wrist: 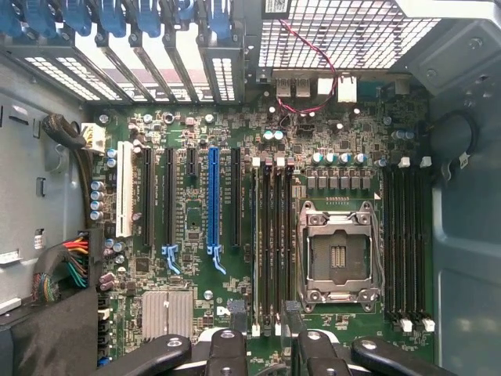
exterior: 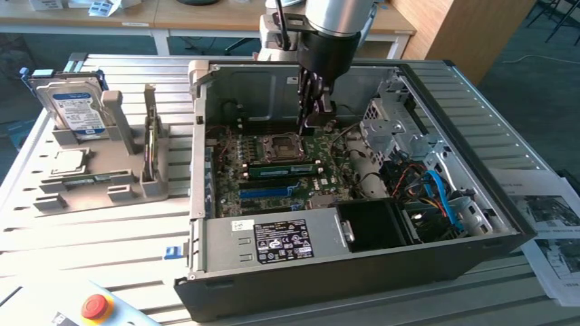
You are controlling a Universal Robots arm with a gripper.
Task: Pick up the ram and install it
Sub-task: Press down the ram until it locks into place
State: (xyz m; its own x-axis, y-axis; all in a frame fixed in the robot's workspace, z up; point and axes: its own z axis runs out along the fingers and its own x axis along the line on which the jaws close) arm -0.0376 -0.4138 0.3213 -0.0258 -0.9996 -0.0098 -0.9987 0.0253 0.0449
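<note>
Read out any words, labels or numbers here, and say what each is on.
No text can be read.
Black label on the grey power supply box: print too small.
Blue-white label on the silver hard drive: too small.
Printed paper sheets: blurred.

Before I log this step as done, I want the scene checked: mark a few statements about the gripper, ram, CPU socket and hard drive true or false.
1. The gripper hangs inside the open computer case. True.
2. Its jaws are shut on the ram. False: they stand open and empty; the green ram sits on the motherboard beside the CPU socket.
3. The CPU socket carries a cooler. False: it is bare.
4. The hard drive stands in the grey fixture outside the case. True.
</note>
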